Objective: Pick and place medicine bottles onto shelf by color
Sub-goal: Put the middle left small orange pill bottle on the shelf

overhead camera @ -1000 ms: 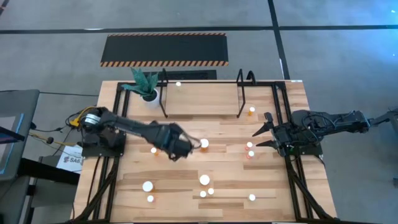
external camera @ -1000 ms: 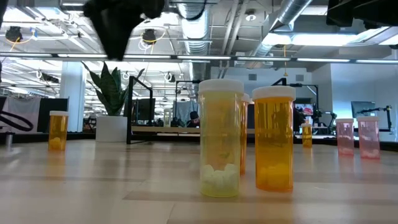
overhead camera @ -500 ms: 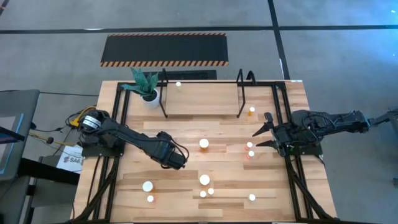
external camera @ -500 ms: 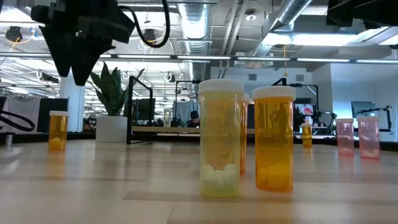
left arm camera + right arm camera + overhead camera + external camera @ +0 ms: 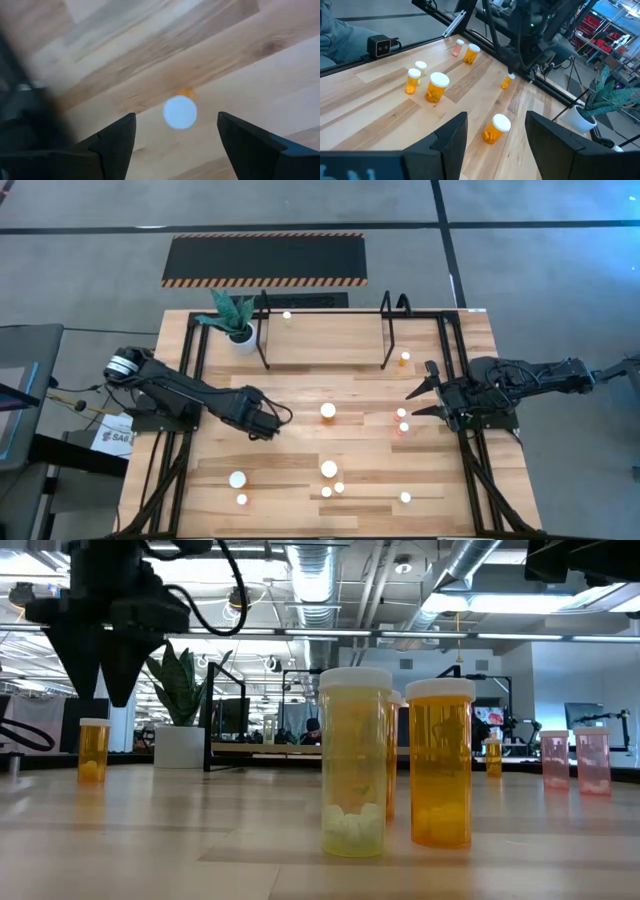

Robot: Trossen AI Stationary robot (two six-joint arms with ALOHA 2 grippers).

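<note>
My left gripper [image 5: 262,422] hangs open, pointing down, over a small orange medicine bottle [image 5: 180,112] with a white cap that stands upright on the table. In the left wrist view its two fingers [image 5: 119,137] stand on either side of the cap, apart from it. The low view shows the fingertips still above that bottle [image 5: 93,749]. My right gripper [image 5: 424,392] waits open at the table's right edge. The shelf [image 5: 325,340] stands at the far middle with one bottle [image 5: 287,315] on its board. More medicine bottles [image 5: 328,411] stand about the table.
A potted plant [image 5: 232,318] stands left of the shelf. Pink bottles [image 5: 402,420] stand near my right gripper, and another bottle [image 5: 404,358] stands by the shelf's right upright. Several bottles cluster near the front [image 5: 330,478], two more at the front left [image 5: 238,480].
My left gripper has moved toward the table's left edge and come down, from beside the middle bottle to just above the small orange bottle on the left. No bottle has moved.
</note>
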